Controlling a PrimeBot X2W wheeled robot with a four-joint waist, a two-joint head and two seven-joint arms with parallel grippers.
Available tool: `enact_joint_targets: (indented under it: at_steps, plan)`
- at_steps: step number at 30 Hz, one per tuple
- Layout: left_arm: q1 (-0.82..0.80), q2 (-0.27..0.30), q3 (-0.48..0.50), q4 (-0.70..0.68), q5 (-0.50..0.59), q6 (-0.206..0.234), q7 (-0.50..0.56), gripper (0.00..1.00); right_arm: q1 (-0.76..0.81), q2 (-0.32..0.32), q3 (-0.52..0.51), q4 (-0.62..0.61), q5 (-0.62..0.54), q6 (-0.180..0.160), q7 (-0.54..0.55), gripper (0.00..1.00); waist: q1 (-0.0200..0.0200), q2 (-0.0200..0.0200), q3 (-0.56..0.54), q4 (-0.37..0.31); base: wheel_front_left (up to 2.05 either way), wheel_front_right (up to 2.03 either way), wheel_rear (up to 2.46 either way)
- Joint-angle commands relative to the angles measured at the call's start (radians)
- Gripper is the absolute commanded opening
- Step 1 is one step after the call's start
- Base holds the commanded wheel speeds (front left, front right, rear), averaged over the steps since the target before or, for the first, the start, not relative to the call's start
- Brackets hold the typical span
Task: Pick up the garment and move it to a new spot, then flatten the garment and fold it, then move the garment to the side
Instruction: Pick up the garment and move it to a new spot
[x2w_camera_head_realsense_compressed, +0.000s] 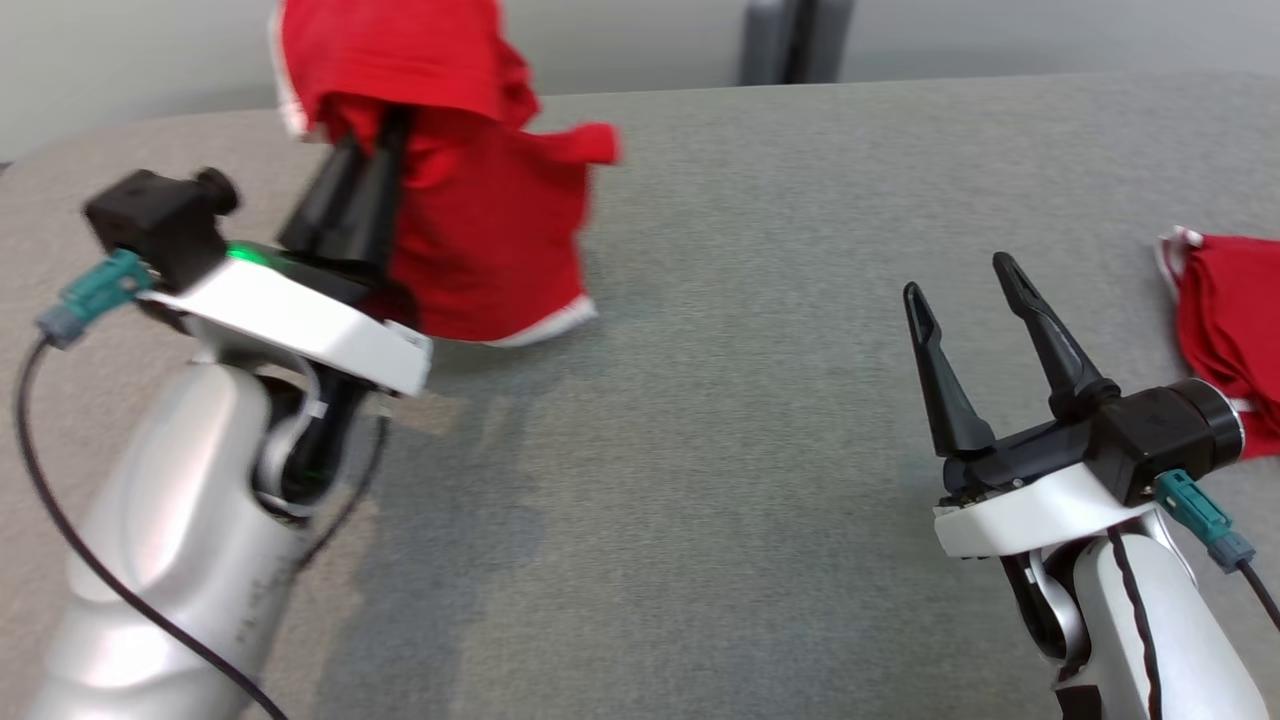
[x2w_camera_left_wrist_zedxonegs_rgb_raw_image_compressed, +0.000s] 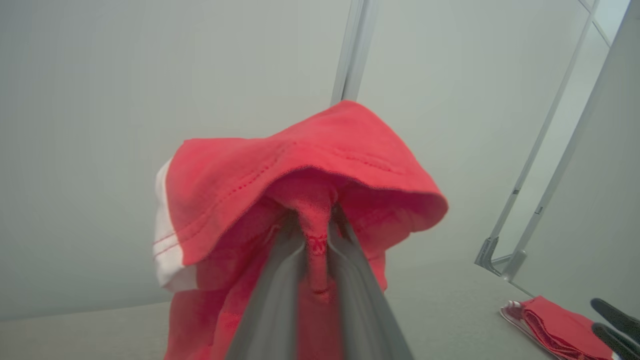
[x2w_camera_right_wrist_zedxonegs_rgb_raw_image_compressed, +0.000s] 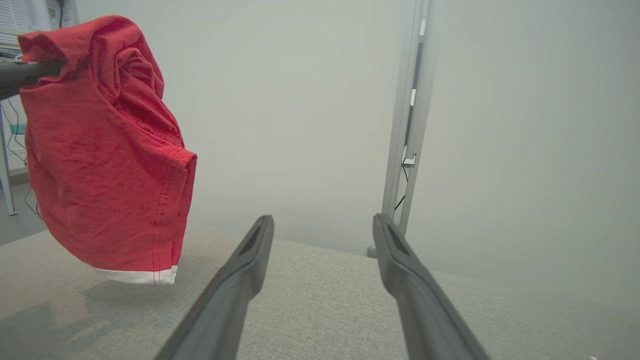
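Observation:
The garment (x2w_camera_head_realsense_compressed: 480, 230) is red with white trim, and my left gripper (x2w_camera_head_realsense_compressed: 370, 140) is shut on a bunched fold of it, holding it up over the far left of the grey table (x2w_camera_head_realsense_compressed: 750, 450). The left wrist view shows the cloth (x2w_camera_left_wrist_zedxonegs_rgb_raw_image_compressed: 300, 165) draped over the gripper (x2w_camera_left_wrist_zedxonegs_rgb_raw_image_compressed: 315, 220), with a pinch of fabric between the fingers. From the right wrist view, the garment (x2w_camera_right_wrist_zedxonegs_rgb_raw_image_compressed: 100, 165) hangs with its white hem just above the table. My right gripper (x2w_camera_head_realsense_compressed: 960, 280) stands open and holds nothing at the near right (x2w_camera_right_wrist_zedxonegs_rgb_raw_image_compressed: 322, 222).
A second red piece of clothing (x2w_camera_head_realsense_compressed: 1230, 320) lies folded at the table's right edge, also in the left wrist view (x2w_camera_left_wrist_zedxonegs_rgb_raw_image_compressed: 555, 320). A metal frame post (x2w_camera_right_wrist_zedxonegs_rgb_raw_image_compressed: 410, 125) stands behind the table's far edge, against a pale wall.

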Motion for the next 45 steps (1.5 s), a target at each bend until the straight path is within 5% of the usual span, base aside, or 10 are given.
enact_joint_targets:
  at_steps: [1, 9, 18, 19, 20, 21, 33, 38, 45]
  plan:
    - [0.012, -0.007, -0.008, -0.025, 0.000, 0.007, 0.003, 0.00, 0.005, -0.001, -0.006, -0.003, 0.004, 0.000, -0.007, 1.00, 0.0000, -0.0001, -0.001, -0.041, 0.00, 0.00, 0.00]
    - [0.032, -0.094, -0.097, -0.156, 0.000, 0.021, 0.049, 0.00, -0.010, 0.011, -0.032, -0.023, 0.006, 0.000, -0.011, 1.00, 0.0000, -0.0001, 0.043, -0.148, 0.00, 0.00, 0.00]
    - [0.007, -0.133, -0.171, -0.039, 0.100, 0.126, 0.085, 0.00, -0.018, 0.019, -0.037, -0.050, 0.021, 0.000, -0.011, 1.00, 0.0000, -0.0001, 0.087, -0.222, 0.00, 0.00, 0.00]
    - [-0.004, -0.129, -0.184, -0.015, 0.130, 0.145, 0.087, 0.22, -0.019, 0.019, -0.034, -0.051, 0.021, 0.000, -0.011, 1.00, 0.0000, -0.0001, 0.092, -0.226, 0.00, 0.00, 0.00]
    - [-0.013, -0.131, -0.196, 0.008, 0.151, 0.161, 0.083, 0.78, -0.022, 0.019, -0.032, -0.052, 0.026, 0.000, -0.011, 1.00, 0.0000, -0.0001, 0.096, -0.230, 0.00, 0.00, 0.00]
    - [-0.017, -0.142, -0.208, 0.032, 0.161, 0.171, 0.088, 1.00, -0.026, 0.019, -0.030, -0.053, 0.032, 0.000, -0.011, 1.00, 0.0000, -0.0001, 0.100, -0.233, 0.00, 0.00, 0.00]
    - [-0.038, -0.196, -0.205, 0.191, 0.121, 0.141, 0.001, 1.00, -0.030, 0.019, -0.025, -0.044, 0.038, 0.000, -0.011, 1.00, 0.0000, -0.0001, 0.081, -0.198, 0.00, 0.00, 0.00]
    - [-0.018, -0.167, -0.147, 0.196, 0.093, 0.139, -0.056, 1.00, -0.014, 0.019, -0.022, -0.030, 0.032, 0.000, -0.011, 1.00, 0.0000, -0.0001, 0.053, -0.166, 0.00, 0.00, 0.00]
    - [0.074, -0.053, -0.062, 0.157, 0.144, 0.140, -0.107, 1.00, 0.016, 0.018, -0.002, 0.009, 0.011, 0.000, -0.011, 1.00, 0.0000, -0.0001, 0.004, -0.102, 0.00, 0.00, 0.00]
